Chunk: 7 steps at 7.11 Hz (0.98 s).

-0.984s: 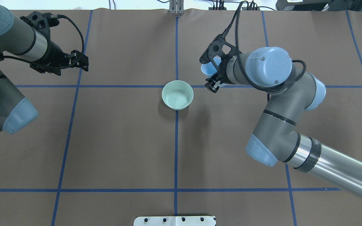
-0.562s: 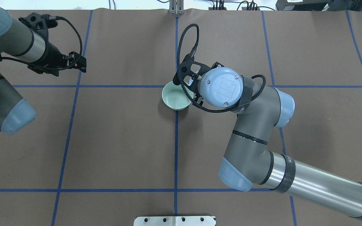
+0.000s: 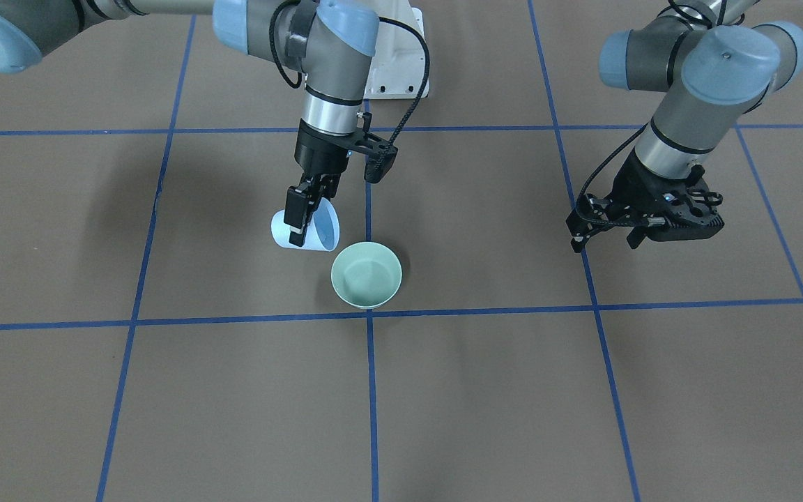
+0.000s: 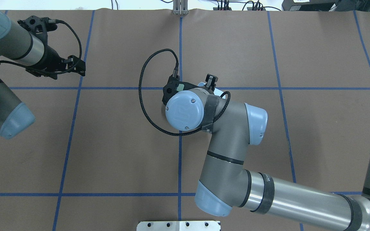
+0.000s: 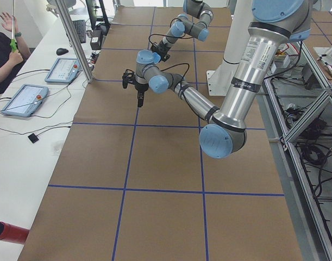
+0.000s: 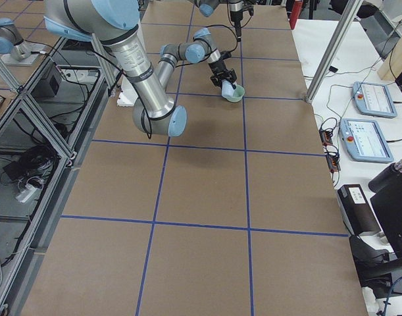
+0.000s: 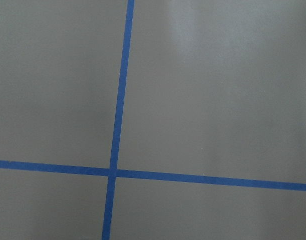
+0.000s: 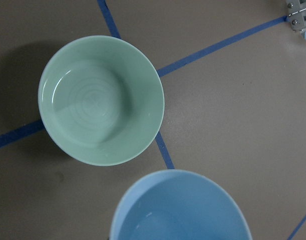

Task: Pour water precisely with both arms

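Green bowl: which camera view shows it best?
Right wrist view: the green bowl is close, whole, its inside visible. Front view shows it smaller; overhead, the right arm mostly covers it; side views, tiny or hidden.

Green bowl (image 8: pixel 101 100) in upper left of frame, upright on the brown counter (image 8: pixel 233 125), sitting over the crossing of two blue tape lines (image 8: pixel 218 46). Inside glossy, faint rings at its bottom. Blue cup (image 8: pixel 183 210) at bottom centre, mouth toward camera, cut off by lower edge, just clear of the bowl. Water in either: cannot tell. Metal fitting (image 8: pixel 299 14) with screws in upper right corner
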### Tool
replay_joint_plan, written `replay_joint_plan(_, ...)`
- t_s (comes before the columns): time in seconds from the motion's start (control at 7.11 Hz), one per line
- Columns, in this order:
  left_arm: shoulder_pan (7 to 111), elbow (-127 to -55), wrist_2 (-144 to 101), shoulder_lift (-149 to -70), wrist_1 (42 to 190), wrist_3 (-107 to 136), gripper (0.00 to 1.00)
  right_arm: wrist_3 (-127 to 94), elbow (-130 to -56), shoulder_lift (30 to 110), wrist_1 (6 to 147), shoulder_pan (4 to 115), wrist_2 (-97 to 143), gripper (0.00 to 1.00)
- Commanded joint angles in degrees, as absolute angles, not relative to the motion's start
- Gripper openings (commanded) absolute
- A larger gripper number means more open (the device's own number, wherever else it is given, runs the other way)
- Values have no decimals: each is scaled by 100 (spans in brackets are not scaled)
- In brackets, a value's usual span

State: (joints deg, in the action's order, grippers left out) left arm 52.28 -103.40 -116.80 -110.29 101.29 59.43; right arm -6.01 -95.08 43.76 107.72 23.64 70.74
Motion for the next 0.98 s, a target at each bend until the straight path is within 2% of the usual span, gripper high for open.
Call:
replay_joint_plan(0.0, 5221, -10327, -11681, -10960, 10169, 5854, 100, -580, -8888, 3965, 11030, 2277, 6708, 0)
replay_joint_plan(0.42, 5212, -10301, -11681, -10916, 10186, 5810, 100, -571, -8640, 3964, 11039, 2259, 6400, 0)
replay_joint_plan(0.84, 5212, -10240, -11681, -10907, 10195, 5801, 100, -580, -8122, 3569, 11373, 2137, 5856, 0)
